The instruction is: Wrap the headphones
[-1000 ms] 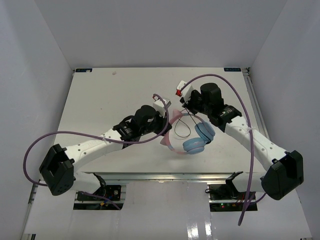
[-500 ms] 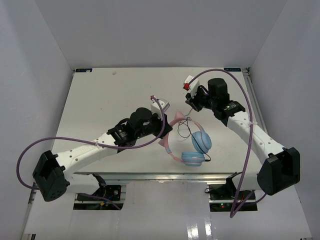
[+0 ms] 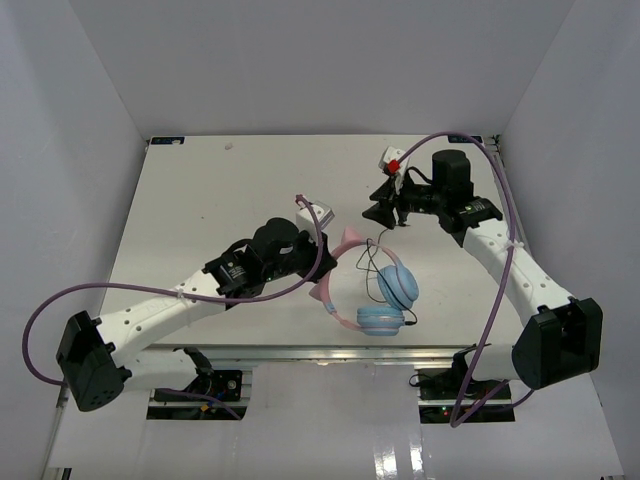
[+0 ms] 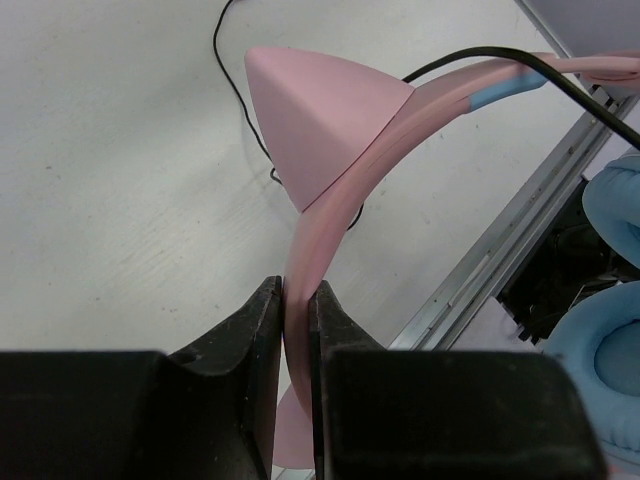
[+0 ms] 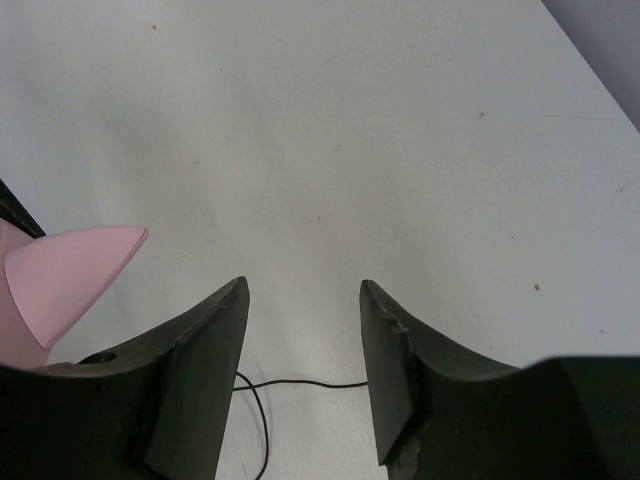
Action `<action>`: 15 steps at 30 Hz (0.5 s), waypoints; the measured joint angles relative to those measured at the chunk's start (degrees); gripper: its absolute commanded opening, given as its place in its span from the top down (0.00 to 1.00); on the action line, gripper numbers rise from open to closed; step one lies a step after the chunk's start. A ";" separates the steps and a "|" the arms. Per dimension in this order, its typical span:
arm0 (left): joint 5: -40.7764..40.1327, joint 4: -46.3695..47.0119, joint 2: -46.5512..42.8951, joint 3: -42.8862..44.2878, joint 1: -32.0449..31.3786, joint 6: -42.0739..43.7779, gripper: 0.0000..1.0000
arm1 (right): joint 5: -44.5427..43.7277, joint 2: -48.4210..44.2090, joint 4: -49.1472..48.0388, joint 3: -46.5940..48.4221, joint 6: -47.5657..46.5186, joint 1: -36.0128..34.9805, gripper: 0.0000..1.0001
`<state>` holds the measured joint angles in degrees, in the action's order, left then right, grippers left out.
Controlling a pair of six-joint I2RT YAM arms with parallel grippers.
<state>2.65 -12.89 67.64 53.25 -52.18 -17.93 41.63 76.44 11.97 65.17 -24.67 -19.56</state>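
Observation:
The headphones (image 3: 397, 285) hang from my left gripper above the table, light-blue ear cups to the right and pink headband (image 3: 331, 297) curving left. My left gripper (image 3: 326, 262) is shut on the headband (image 4: 330, 190), just below a pink cat-ear point (image 4: 320, 110). The thin black cord (image 3: 368, 262) loops in the air between the band and the cups. My right gripper (image 3: 380, 212) hovers beyond the headphones, open with nothing between its fingers. In the right wrist view the cord (image 5: 300, 382) hangs in the air by the open right gripper (image 5: 303, 288), and a cat-ear point (image 5: 70, 272) shows at left.
The white table (image 3: 200, 190) stretches back and left of the arms. Thick purple robot cables (image 3: 480, 170) arch over both arms. The table's metal front rail (image 4: 520, 230) runs close beside the headphones.
The right gripper has opened. The left arm has carried the headband a little toward the near edge.

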 measured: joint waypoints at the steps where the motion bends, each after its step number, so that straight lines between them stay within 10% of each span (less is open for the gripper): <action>1: -0.19 -0.83 -0.10 0.07 0.00 -0.03 1.00 | -0.18 0.00 -0.03 0.00 0.31 0.10 0.24; 15: -4.05 -12.00 -3.48 3.86 0.00 -0.26 1.00 | 21.26 -1.31 7.17 -4.04 -13.12 10.96 0.03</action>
<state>-1.40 -24.88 64.16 57.11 -52.18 -18.19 62.89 75.14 19.14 61.13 -37.79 -8.60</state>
